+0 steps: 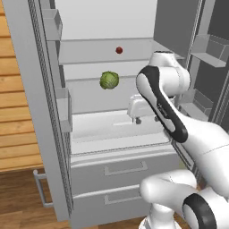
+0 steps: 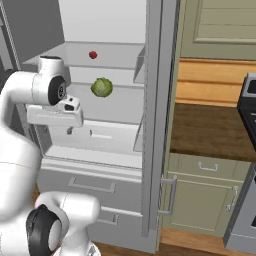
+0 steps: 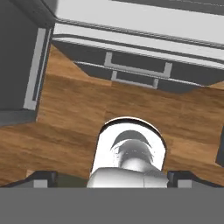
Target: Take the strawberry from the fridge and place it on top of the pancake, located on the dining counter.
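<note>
**A:** Where was the strawberry when you looked?

**B:** On a white shelf inside the open fridge, sitting alone. Taking the left base view from left to right: the open door, then the cabbage up and to the left of the claw, the strawberry above the claw and well apart from it, and the arm's big joint to the claw's right.

**B:** The cabbage was one level lower than the fruit, so nearer the claw.

**A:** And the claw itself?

**B:** Released, its jaws spread wide, grasping nothing. It pointed downward; the hand view looked at the wood floor and the fridge drawers, not at any shelf.

**A:** How did you expect the berry to handle?

**B:** My guess was very light, soft and easily bruised, with a rounded skin that could squirt out of a hard pinch. It was tiny against those wide jaws, so a slow, gentle close seemed right.

**A:** Where to take hold?

**B:** Across its widest part, I judged, one jaw either side, coming in level above the shelf. Its exact shape was too small to tell.

**A:** Any hazard nearby?

**B:** The shelf edge, probably, and the cabbage below if the arm swept past it.
</note>
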